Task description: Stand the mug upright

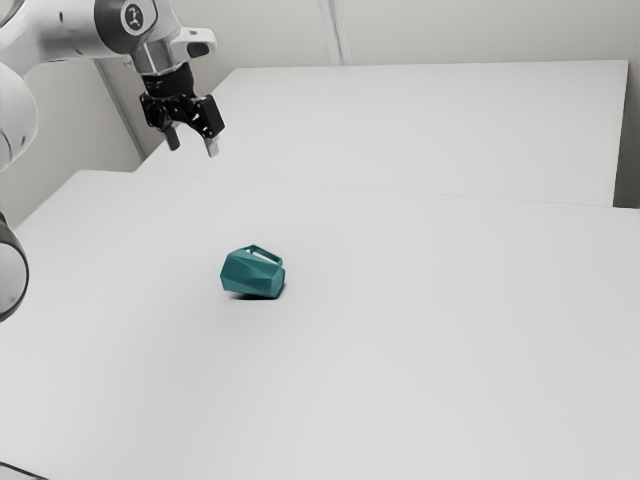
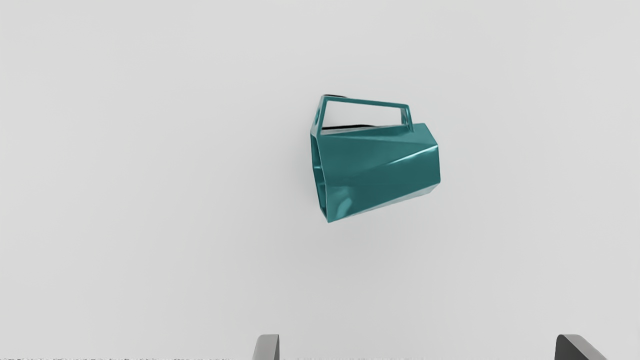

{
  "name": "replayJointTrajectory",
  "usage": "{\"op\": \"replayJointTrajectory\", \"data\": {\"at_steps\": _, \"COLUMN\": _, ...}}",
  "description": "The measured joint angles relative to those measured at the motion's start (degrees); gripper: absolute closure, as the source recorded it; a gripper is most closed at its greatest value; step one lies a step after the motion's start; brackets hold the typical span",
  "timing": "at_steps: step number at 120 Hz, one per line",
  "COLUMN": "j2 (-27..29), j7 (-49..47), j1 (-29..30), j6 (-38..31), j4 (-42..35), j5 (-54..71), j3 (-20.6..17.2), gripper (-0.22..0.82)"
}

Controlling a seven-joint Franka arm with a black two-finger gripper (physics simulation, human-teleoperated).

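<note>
High above the table, toward the exterior view's upper left, my gripper (image 1: 192,146) stands open with nothing between its fingers. A teal faceted mug (image 1: 253,273) lies on its side on the table, well below the gripper and apart from it. In the wrist view the mug (image 2: 377,162) shows its angular handle at one side and its mouth facing sideways, seen at a steep slant. The fingertips of the gripper (image 2: 417,347) are wide apart there. Most of the mug's inside is hidden.
The white table (image 1: 420,350) extends around the mug on all sides. Behind it in the exterior view is another pale flat surface (image 1: 430,130), with a wall beyond. A dark thin cable-like line (image 1: 22,470) crosses the exterior view's lower left corner.
</note>
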State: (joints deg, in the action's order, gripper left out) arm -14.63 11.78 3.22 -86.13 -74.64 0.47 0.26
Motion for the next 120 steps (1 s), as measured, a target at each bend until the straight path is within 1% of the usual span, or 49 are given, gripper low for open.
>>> {"op": "replayJointTrajectory", "data": {"at_steps": 49, "j2": 0.0, "j7": -1.0, "j1": 0.0, "j6": 0.4, "j4": -0.2, "j5": -1.0, "j3": 0.2, "gripper": 0.0}}
{"op": "replayJointTrajectory", "data": {"at_steps": 68, "j2": -0.2, "j7": 0.2, "j1": 4.4, "j6": 0.4, "j4": -0.4, "j5": -7.1, "j3": 1.1, "gripper": 0.0}}
{"op": "replayJointTrajectory", "data": {"at_steps": 78, "j2": -1.5, "j7": 2.4, "j1": 6.2, "j6": 0.4, "j4": -0.5, "j5": -12.9, "j3": 4.6, "gripper": 0.0}}
{"op": "replayJointTrajectory", "data": {"at_steps": 84, "j2": -3.1, "j7": 3.9, "j1": 7.8, "j6": 0.4, "j4": -0.5, "j5": -16.5, "j3": 5.6, "gripper": 0.0}}
{"op": "replayJointTrajectory", "data": {"at_steps": 101, "j2": -8.7, "j7": 8.2, "j1": 12.3, "j6": 0.4, "j4": -0.5, "j5": -24.2, "j3": 6.3, "gripper": 0.0}}
{"op": "replayJointTrajectory", "data": {"at_steps": 107, "j2": -9.3, "j7": 9.7, "j1": 12.9, "j6": -0.2, "j4": -1.6, "j5": -26.3, "j3": 6.3, "gripper": 0.0}}
{"op": "replayJointTrajectory", "data": {"at_steps": 120, "j2": -9.6, "j7": 12.9, "j1": 13.2, "j6": -1.8, "j4": -6.6, "j5": -29.6, "j3": 6.3, "gripper": 0.0}}
